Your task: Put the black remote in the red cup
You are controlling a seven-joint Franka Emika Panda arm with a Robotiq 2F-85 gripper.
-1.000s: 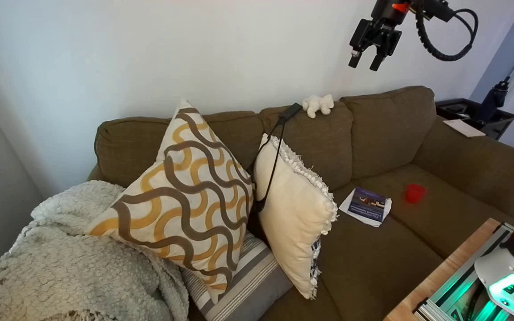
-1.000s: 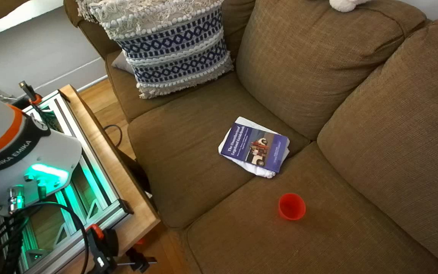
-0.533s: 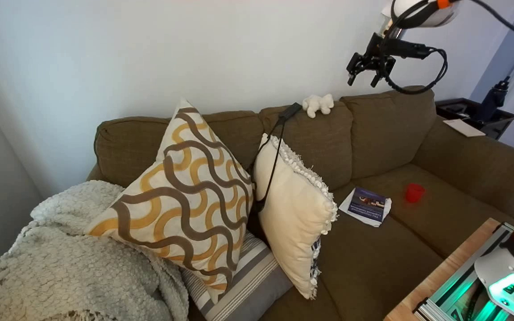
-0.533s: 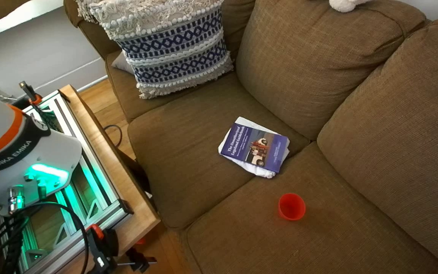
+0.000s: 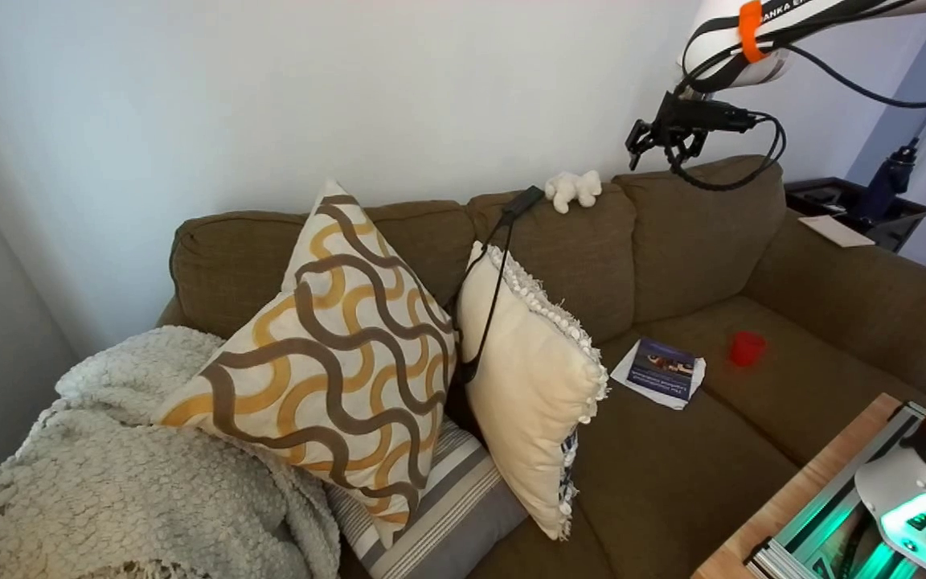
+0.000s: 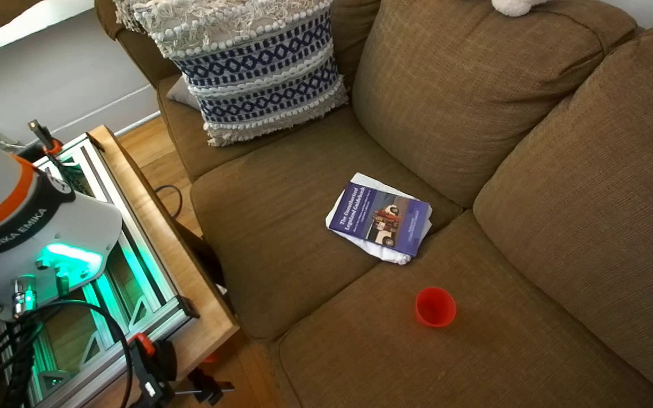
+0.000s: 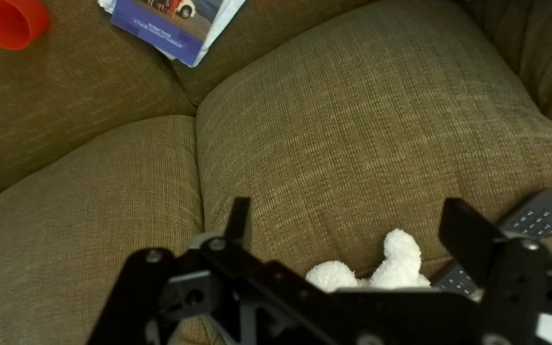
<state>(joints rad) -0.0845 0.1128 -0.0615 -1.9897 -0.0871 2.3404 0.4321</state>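
The black remote [image 5: 522, 199] lies on top of the sofa back, left of a white plush toy, in an exterior view. In the wrist view the remote [image 7: 537, 215], with small light buttons, is at the lower right, partly hidden behind a finger. The small red cup [image 5: 747, 349] stands on the seat beyond the book. It shows in both exterior views [image 6: 435, 307] and at the upper left of the wrist view [image 7: 12, 23]. My gripper [image 5: 662, 153] is raised above the sofa back, right of the plush toy. In the wrist view [image 7: 348, 206] its fingers are wide apart with nothing between them.
The white plush toy [image 5: 574, 190] sits beside the remote; it also shows low in the wrist view [image 7: 396, 268]. A black cord [image 5: 497, 293] hangs over the cream cushion [image 5: 523, 354]. A purple book [image 6: 380, 218] on white paper lies on the seat near the cup. A wall stands behind the sofa.
In an exterior view my gripper has come down towards the sofa back and its wrist has turned. More of the arm shows at the top right. Cup, remote and book stay put.
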